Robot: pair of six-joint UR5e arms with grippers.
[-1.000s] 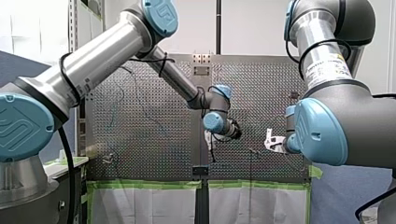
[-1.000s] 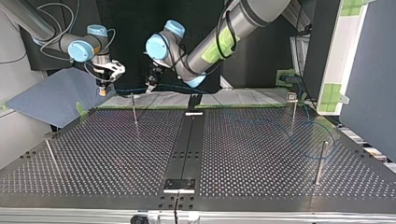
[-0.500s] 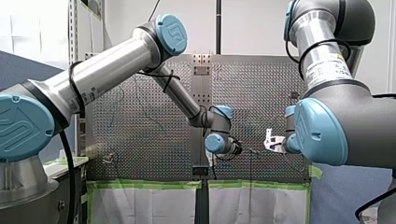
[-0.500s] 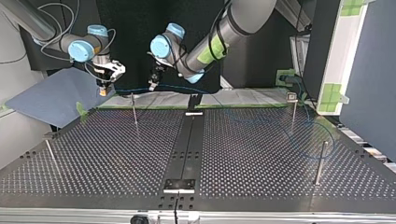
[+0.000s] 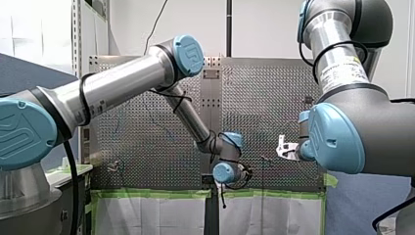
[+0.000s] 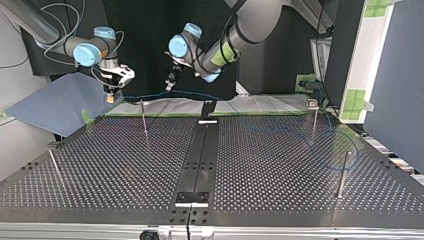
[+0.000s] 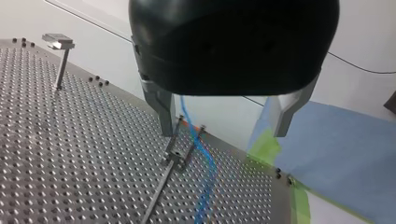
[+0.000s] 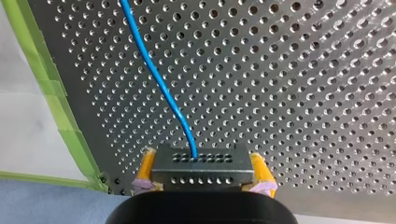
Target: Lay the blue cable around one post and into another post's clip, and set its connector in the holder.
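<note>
Grey perforated table (image 6: 125,165), green tape (image 5: 156,194), blue cable (image 8: 159,81) across

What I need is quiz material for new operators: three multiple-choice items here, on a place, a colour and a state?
1. Where is the connector? A lying loose; B between my right gripper's pads; C in my left gripper.
2. What colour are those pads? A yellow; B black; C white.
3. My left gripper's fingers are: A shut on the connector; B shut on nothing; C open.
B: the right wrist view shows the pads clamping the connector's two ends. A: they show yellow there. C: the left wrist view shows the fingers wide apart.
</note>
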